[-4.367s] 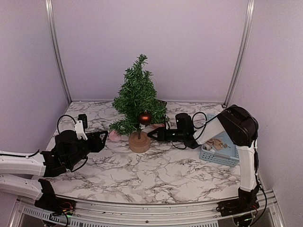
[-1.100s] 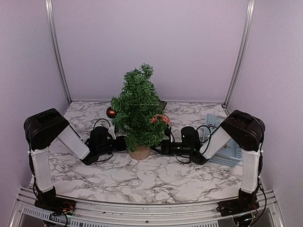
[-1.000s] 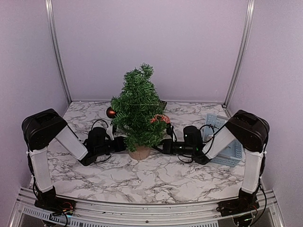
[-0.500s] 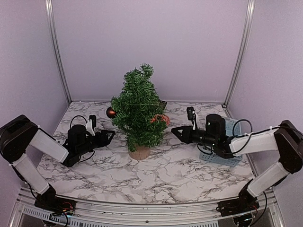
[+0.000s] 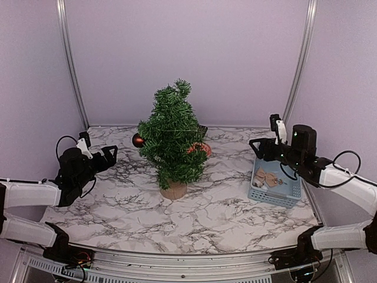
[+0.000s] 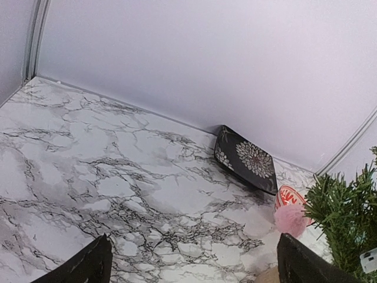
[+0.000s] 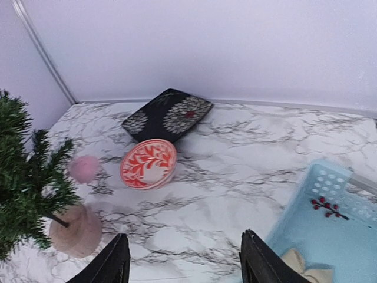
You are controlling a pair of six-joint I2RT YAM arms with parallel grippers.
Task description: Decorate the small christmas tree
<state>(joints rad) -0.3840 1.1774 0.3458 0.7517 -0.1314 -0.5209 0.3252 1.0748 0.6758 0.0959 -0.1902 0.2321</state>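
The small christmas tree [image 5: 172, 138] stands mid-tabletop with one red bauble [image 5: 137, 140] on its left side, so I judge decorating barely begun. More ornaments [image 5: 268, 178] wait in the blue basket [image 5: 288, 199] at the right edge. My left gripper [image 5: 111, 154] and right gripper [image 5: 254, 147] both gape empty.

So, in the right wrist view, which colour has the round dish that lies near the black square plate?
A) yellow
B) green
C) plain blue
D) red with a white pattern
D: the round dish by the black square plate is red with a white leaf-like pattern. It lies on the marble table, not far from the small christmas tree.
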